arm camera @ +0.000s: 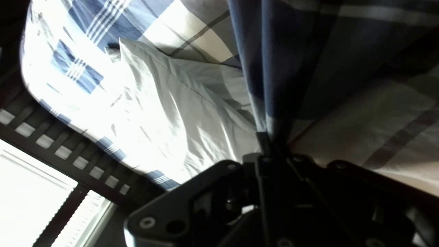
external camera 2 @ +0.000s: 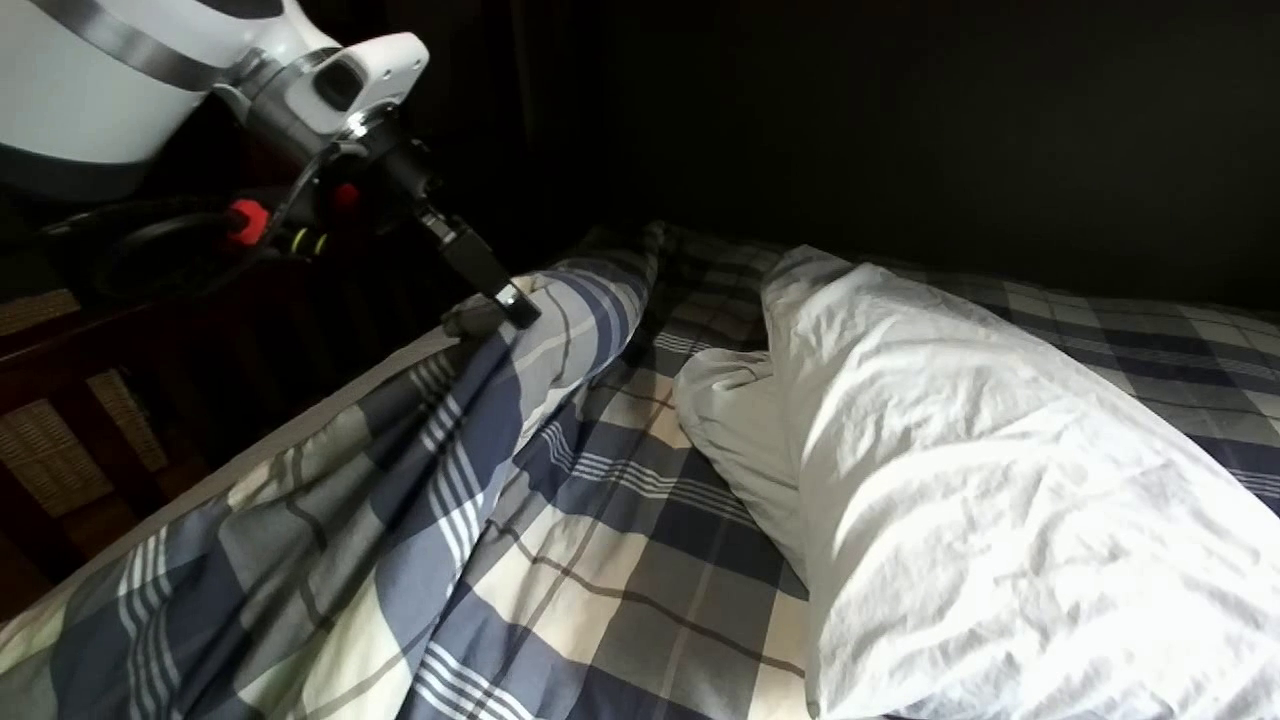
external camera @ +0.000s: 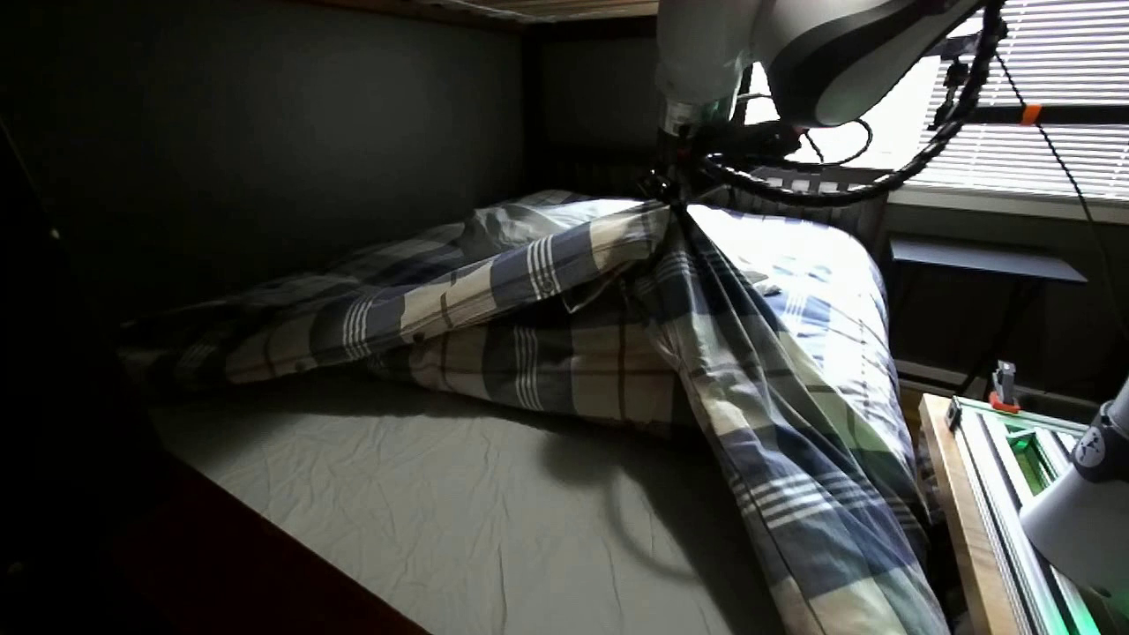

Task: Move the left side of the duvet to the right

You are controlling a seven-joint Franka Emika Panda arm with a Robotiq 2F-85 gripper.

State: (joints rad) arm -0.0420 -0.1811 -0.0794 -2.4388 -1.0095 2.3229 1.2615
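The navy, grey and cream plaid duvet [external camera: 547, 370] covers the far part of the bed, and it also shows in an exterior view [external camera 2: 600, 570]. My gripper [external camera: 675, 201] is shut on a bunched edge of the duvet and holds it raised above the bed. From there one rolled edge runs to the left and another hangs in folds down to the front right. In an exterior view the gripper [external camera 2: 518, 308] points down onto the pinched fold. In the wrist view the fingers [arm camera: 274, 140] close on gathered duvet cloth [arm camera: 252, 68]; the fingertips are dark.
A white rumpled pillow [external camera 2: 960, 480] lies on the duvet and shows in the wrist view [arm camera: 192, 113]. The plain white sheet [external camera: 441, 503] is bare at the front. A bench with a metal frame [external camera: 979, 494] stands at the right. Wooden slats [external camera: 529, 9] hang above.
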